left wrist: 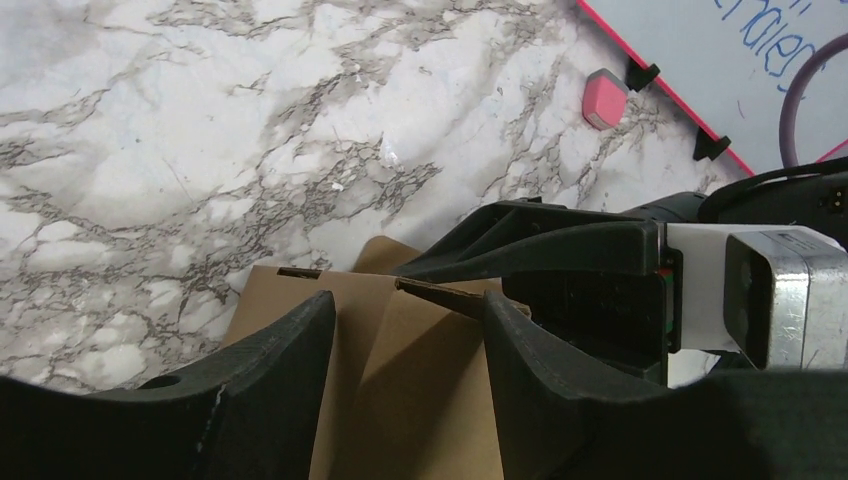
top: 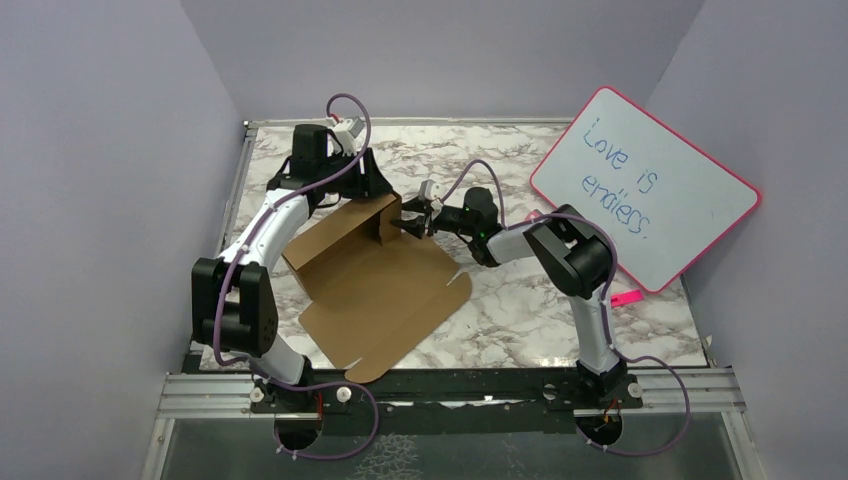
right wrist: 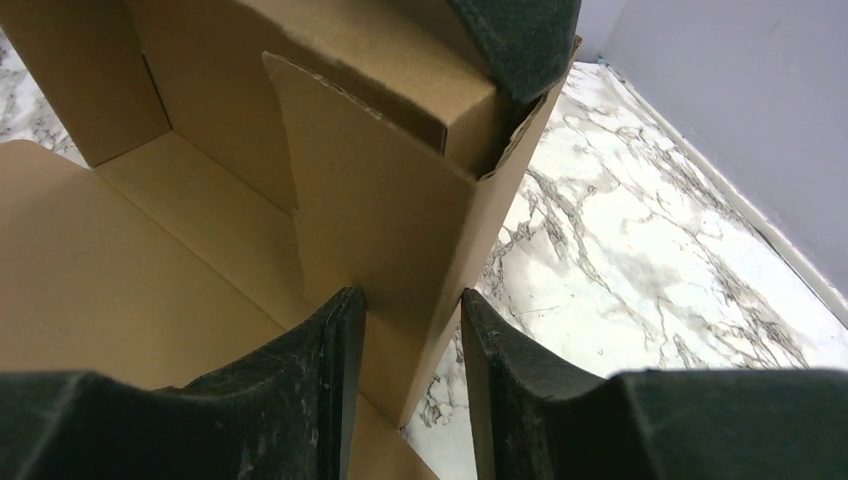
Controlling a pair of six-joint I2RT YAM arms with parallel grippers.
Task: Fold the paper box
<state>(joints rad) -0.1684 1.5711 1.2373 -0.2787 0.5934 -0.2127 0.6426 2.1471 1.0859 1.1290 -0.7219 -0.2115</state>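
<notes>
Straddling an upright side wall of the paper box (right wrist: 385,230), the right jaws stand only narrowly apart with the cardboard between them; whether they actually pinch it cannot be told. The left jaws are part open over the top edge of the raised back wall; whether they clamp it cannot be told. The box lies part-folded on the marble surface (top: 520,300), left of centre, its broad front panel flat toward the arm bases.

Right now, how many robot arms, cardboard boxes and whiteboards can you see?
Robot arms: 2, the left arm and the right arm
Brown paper box: 1
Pink-rimmed whiteboard: 1
Total: 4
</notes>
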